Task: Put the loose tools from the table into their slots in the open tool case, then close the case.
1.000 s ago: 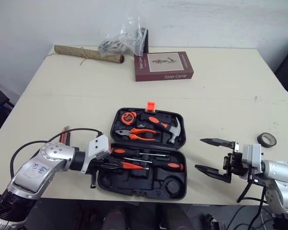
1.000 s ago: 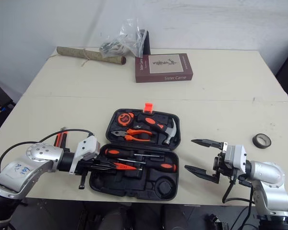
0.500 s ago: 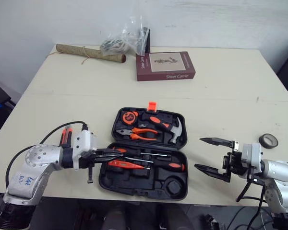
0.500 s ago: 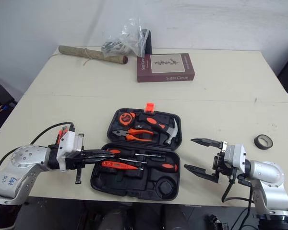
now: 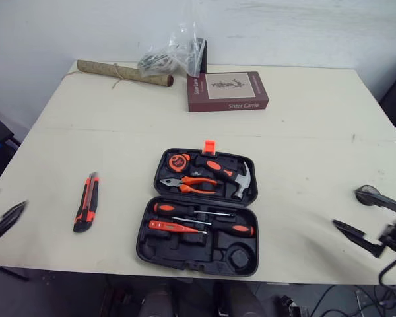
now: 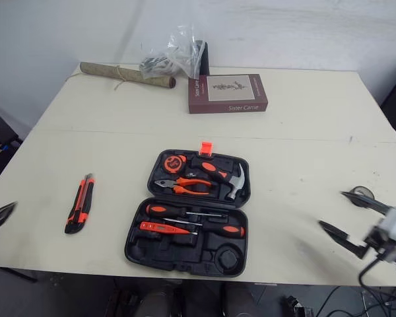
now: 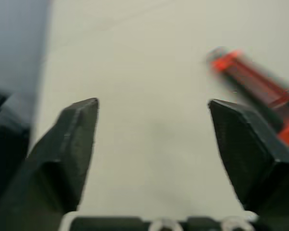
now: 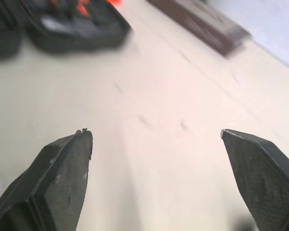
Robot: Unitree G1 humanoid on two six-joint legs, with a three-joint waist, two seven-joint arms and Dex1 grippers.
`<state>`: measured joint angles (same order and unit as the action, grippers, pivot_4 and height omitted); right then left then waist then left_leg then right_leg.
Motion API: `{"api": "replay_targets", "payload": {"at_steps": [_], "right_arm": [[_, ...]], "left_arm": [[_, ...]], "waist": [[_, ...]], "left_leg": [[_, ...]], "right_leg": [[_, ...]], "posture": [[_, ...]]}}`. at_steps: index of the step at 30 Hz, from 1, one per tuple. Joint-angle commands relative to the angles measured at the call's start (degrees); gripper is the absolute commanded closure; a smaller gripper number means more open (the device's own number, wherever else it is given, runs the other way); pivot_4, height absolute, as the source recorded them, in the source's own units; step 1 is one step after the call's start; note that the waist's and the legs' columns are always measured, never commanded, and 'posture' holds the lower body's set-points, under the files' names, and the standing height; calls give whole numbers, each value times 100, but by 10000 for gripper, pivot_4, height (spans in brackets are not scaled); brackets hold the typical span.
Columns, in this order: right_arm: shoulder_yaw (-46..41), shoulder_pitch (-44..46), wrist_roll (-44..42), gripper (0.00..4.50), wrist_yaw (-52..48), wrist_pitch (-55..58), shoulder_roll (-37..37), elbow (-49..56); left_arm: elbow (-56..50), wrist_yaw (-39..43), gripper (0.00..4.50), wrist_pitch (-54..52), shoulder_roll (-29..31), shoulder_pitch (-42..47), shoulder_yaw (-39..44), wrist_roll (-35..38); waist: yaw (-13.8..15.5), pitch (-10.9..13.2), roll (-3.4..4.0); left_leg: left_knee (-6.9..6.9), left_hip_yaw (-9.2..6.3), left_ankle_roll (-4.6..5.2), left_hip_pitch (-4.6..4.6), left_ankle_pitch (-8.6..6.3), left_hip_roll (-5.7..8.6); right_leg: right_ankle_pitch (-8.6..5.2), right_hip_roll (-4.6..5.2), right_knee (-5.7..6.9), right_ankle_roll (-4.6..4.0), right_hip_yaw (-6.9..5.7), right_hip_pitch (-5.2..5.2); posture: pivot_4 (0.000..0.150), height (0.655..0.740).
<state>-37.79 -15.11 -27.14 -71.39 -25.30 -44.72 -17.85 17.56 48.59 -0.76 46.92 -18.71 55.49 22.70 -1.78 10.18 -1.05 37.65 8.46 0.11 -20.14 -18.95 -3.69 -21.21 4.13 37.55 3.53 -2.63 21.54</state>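
Both grippers are empty. The left gripper (image 7: 153, 102) has its fingers spread wide with nothing between them. The right gripper (image 8: 155, 132) is the same, spread over bare table (image 8: 149, 96).

The loose knife (image 5: 86, 201) lies flat on the table between the left gripper and the case (image 5: 198, 211), touching neither. From the left gripper it's ahead and off toward the case side. In the left wrist view it sits past one finger (image 7: 250, 154), not in the gap. Its long axis runs roughly away from us, slightly tilted, about parallel to the case's short edge.

The left arm is clearly nearer; the right gripper is on the far side of the case from the knife.

Our read: the left gripper has to swing toward the case side and line its fingers crosswise to the handle before closing. The tape roll (image 5: 362, 190) sits right by the right gripper's far finger, so that's likely the right arm's job.
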Motion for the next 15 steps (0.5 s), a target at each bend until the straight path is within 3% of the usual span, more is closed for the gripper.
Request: {"api": "replay_targets", "payload": {"at_steps": [1, 8, 11, 15], "right_arm": [[-630, -335, 71, 0, 102, -478, -230, -778], [-856, -686, 101, 0, 209, -901, -310, -1561], [-587, -459, -17, 0, 177, -762, -221, -1231], [112, 117, -301, 0, 229, -243, 65, -192]], "left_arm": [[983, -339, 217, 509, 277, -245, 450, -234], [1458, -483, 217, 943, 333, -401, 416, -163], [998, -415, 217, 808, 223, -309, 276, 21], [-492, -453, 217, 19, -243, -364, -64, 525]], "waist": [[1, -2, -4], [-1, -17, -26], [-5, -23, -23], [-72, -25, -25]], "left_leg": [[-1, 0, 0, 1, 0, 1], [-50, 0, -9, 28, 7, 7], [-61, 0, -42, 45, -8, 7], [-64, 0, -47, 46, -6, 5]], "right_leg": [[0, 2, 0, 0, -1, 0], [-2, 14, -4, -5, -6, -3], [-6, 14, -2, -11, -6, -15], [-6, 14, 1, -11, -5, -16]], "posture": [[1500, 7400], [1500, 7400], [1500, 7400], [1500, 7400]]}}
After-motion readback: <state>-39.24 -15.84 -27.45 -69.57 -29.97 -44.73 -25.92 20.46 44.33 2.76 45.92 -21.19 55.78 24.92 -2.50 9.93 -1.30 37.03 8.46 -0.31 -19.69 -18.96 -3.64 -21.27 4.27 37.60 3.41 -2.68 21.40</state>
